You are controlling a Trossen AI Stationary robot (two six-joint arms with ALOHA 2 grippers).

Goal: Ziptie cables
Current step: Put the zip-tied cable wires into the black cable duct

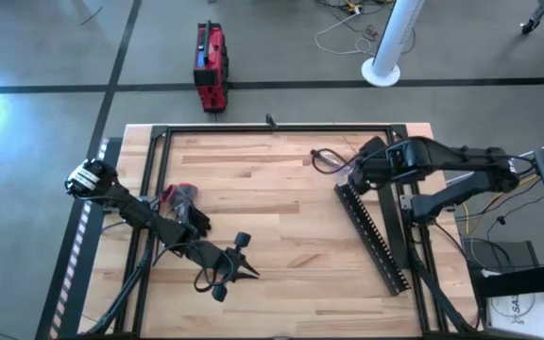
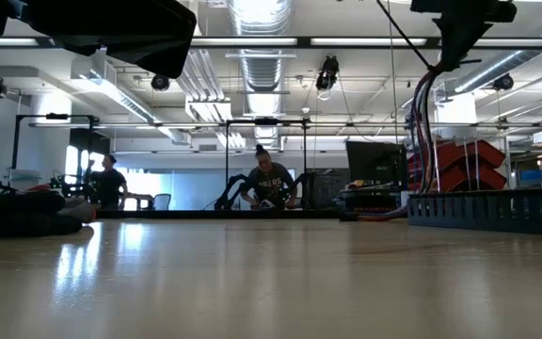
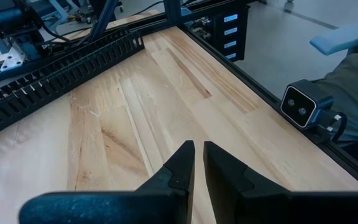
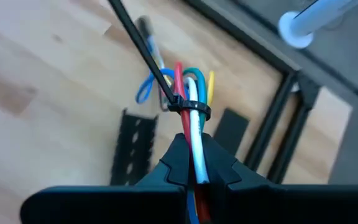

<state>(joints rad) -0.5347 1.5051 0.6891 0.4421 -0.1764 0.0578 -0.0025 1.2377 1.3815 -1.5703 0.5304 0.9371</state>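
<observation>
**Ziptie is around the cables, tail not yet free**

The right gripper (image 4: 194,163) is lifted above the far right part of the table (image 1: 281,203), near the upper end of the long black perforated bar (image 1: 373,236). Its jaws are closed on the cables (image 4: 191,106), which stand out past the fingertips. The ziptie (image 4: 146,55) is wrapped around the cables just ahead of the fingers, and its long thin tail points away from them.

The left gripper (image 3: 197,163) hovers over the near left part of the table, holding nothing, jaws nearly closed with only a thin gap.

To do this step well, I think the right gripper should keep the cables firm, and the left one should take the tail near the loop and pull straight.

No writing is readable; a white sheet (image 1: 511,304) at the table's right edge has letters too small to tell.
</observation>
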